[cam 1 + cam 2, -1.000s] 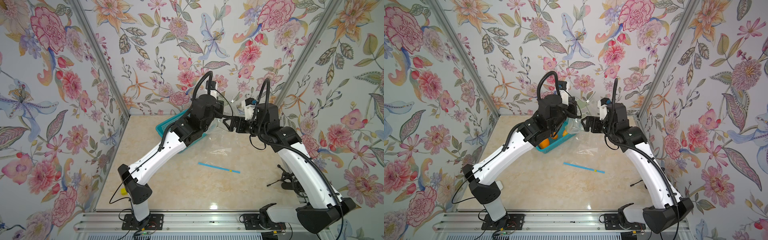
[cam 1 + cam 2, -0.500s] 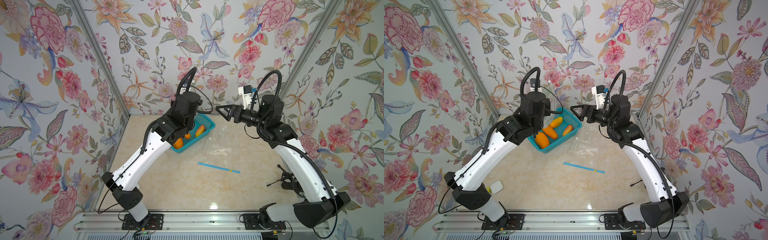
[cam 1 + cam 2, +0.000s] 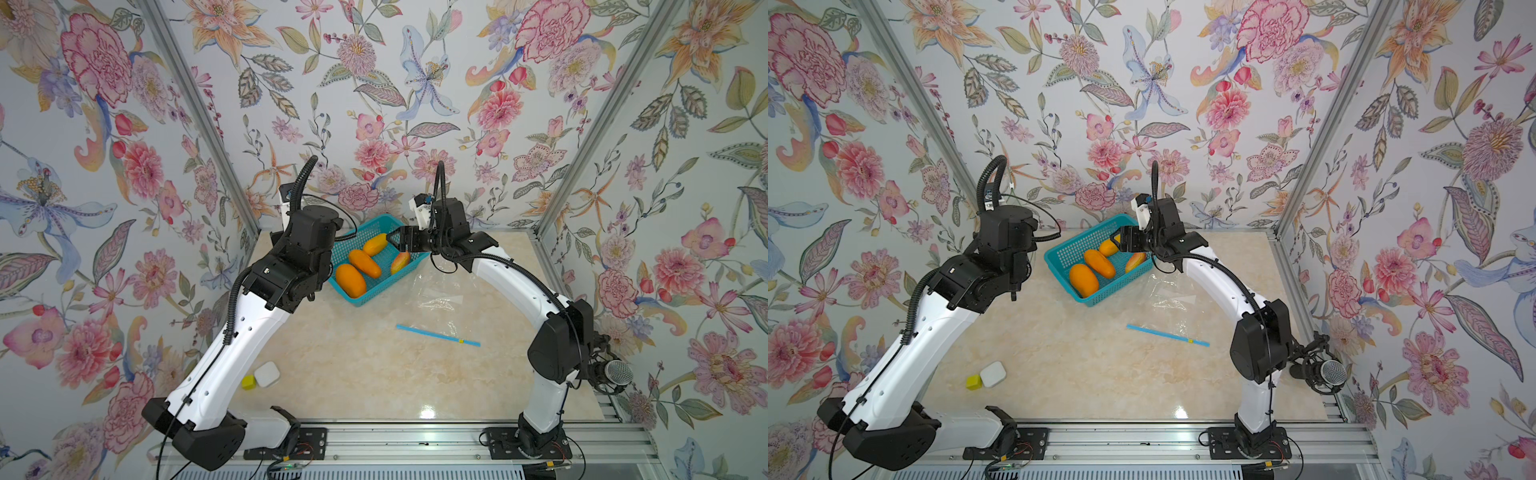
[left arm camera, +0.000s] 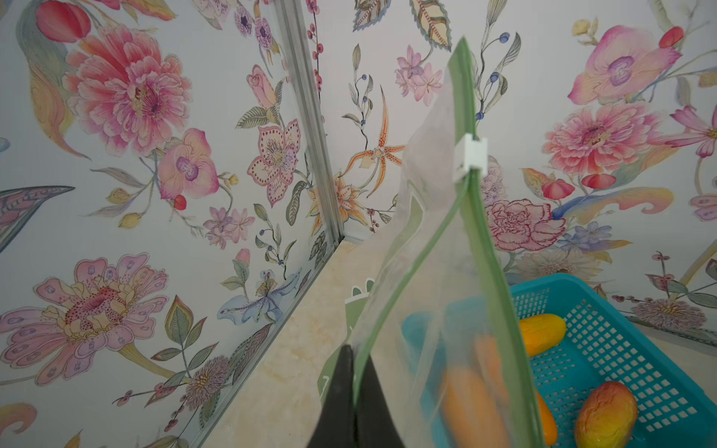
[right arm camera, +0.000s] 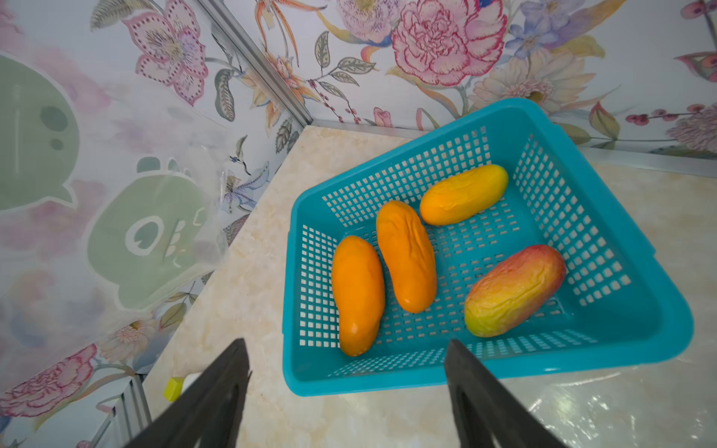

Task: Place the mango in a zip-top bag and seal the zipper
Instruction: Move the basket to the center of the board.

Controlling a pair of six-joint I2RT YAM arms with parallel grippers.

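Through the zip-top bag (image 4: 446, 271) two mangoes (image 4: 469, 403) showed only as orange blurs; the left gripper (image 4: 357, 362) was mostly cut off by the wrist view's edge.

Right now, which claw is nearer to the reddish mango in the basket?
Right. The right claw hangs open close by the reddish mango; the left claw, shut on the zip-top bag, is off the basket's opposite side.

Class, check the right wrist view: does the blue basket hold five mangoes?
No, the basket holds only four: three orange mangoes and one reddish mango.
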